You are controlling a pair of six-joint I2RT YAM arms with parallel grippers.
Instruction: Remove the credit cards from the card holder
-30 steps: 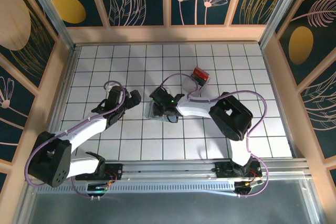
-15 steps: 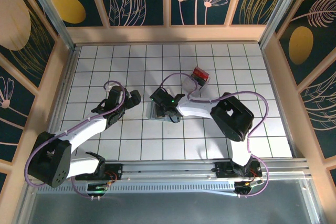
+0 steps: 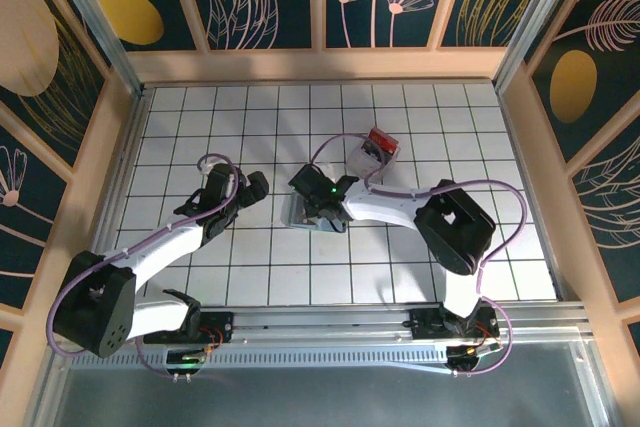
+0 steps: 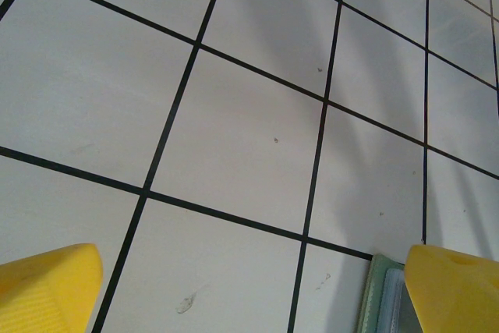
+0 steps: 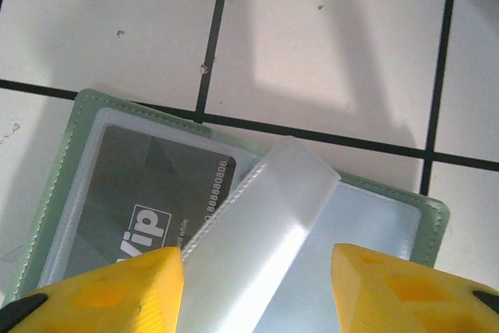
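One card (image 5: 148, 177): lower left, sleeved in holder (image 5: 382, 224); stiff, slick, judged best pinched by its edge
Right gripper (image 5: 256, 259): half open astride clear flap (image 5: 273, 216); nothing held
Left gripper (image 4: 253, 271): wide open, empty

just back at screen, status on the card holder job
Left gripper open over bare tile. Right gripper open astride clear sleeve of card holder. Dark card in its pocket. Clear box apart, not blocking.

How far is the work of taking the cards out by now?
Done: the card holder lies open. In hand: the right gripper hangs over it, jaws apart either side of the raised clear flap. Left: a grey card sits in its pocket, not yet out.
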